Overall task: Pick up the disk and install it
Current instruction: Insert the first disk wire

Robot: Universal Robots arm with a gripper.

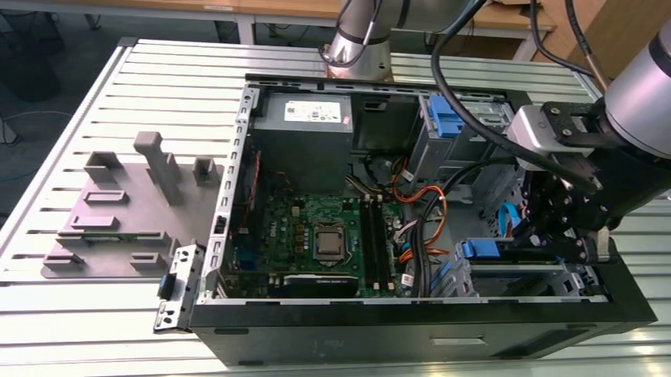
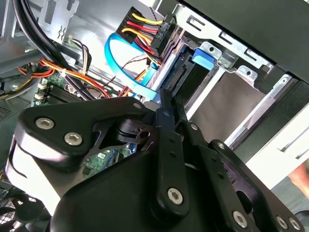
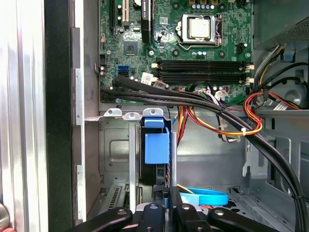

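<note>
Disk (image 3: 157, 147) sits edgewise in the drive bay (image 3: 115, 145) of the computer case (image 1: 419, 326).

Black cables (image 3: 164, 92) and orange wires (image 3: 212, 126) crowd the drive cage's (image 3: 112, 114) mouth, while the slot (image 3: 113, 154) beside the disk (image 3: 155, 145) lies open.

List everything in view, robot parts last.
Table: one, silver slatted, under everything.
Computer case: one, black, open, on the table.
Power supply: one, grey, inside the case.
Motherboard: one, green, on the case floor.
Disk: one, black with blue rails, in the case's drive bay.
Data cable: one, blue, looped beside the bay.
Fixture plate: one, grey, exterior view's left of the case.
Arm: one, silver, above the case.
End effector: one, black, at the disk's end.
</note>
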